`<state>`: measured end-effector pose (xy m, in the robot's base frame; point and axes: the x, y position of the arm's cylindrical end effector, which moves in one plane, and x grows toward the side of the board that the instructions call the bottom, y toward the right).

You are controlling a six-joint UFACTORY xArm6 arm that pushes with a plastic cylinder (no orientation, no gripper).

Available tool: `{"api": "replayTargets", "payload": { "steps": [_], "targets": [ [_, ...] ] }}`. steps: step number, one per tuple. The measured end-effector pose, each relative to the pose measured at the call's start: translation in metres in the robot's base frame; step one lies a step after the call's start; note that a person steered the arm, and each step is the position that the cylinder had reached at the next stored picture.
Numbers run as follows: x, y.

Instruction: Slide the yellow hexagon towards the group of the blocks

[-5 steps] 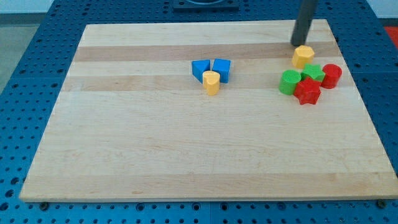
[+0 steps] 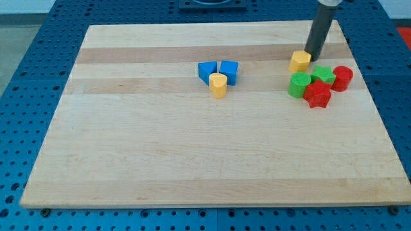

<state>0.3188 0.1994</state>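
Blue pegboard surrounds a pale wooden board [image 2: 192, 147], and all the blocks lie in its top half. My tip [image 2: 313, 57] stands near the board's top right corner, just at the right of the yellow hexagon [image 2: 299, 61] and seemingly touching its upper right side. Being a bare rod, it has nothing to clench or release; it only presses sideways.

That hexagon lies close above the green cylinder [image 2: 298, 85], next to the green star [image 2: 323, 74], red star [image 2: 317, 94] and red cylinder [image 2: 342, 77] bunched near the right edge. Well apart, around the top middle, two blue blocks [image 2: 218, 70] sit with a yellow heart [image 2: 218, 85] against them.

Which group is meant is unclear from here. If the blue one, my tip is already on the correct side: I should push leftward and slightly down, through the hexagon's middle so it does not spin off. If the red and green one, I should move round above the hexagon and nudge it down gently, without scattering them.

No containers are on the board.
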Motion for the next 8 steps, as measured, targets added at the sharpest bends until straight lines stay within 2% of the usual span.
{"api": "replayTargets", "payload": {
  "steps": [2, 5, 8],
  "targets": [
    [0.026, -0.031],
    [0.039, -0.071],
    [0.094, -0.125]
  ]
}}
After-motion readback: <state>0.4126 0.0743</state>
